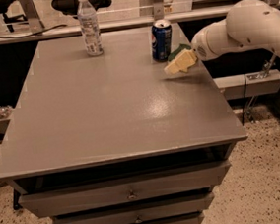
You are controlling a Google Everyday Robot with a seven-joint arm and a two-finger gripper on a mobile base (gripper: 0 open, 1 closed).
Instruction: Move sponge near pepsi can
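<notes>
The pepsi can (162, 40), dark blue with a silver top, stands upright near the table's far right edge. Just right of it, a strip of the sponge's (178, 50) dark green top shows, mostly hidden behind the gripper. My gripper (179, 64), pale yellow at its tip, reaches in from the right on the white arm (243, 29) and sits low over the table right against the sponge, a short gap from the can. I cannot tell whether the sponge rests on the table or is held.
A clear plastic water bottle (90, 27) stands upright at the far middle of the grey table (111, 117). Drawers sit under the tabletop's front edge. A railing and chairs lie beyond the far edge. The speckled floor is to the right.
</notes>
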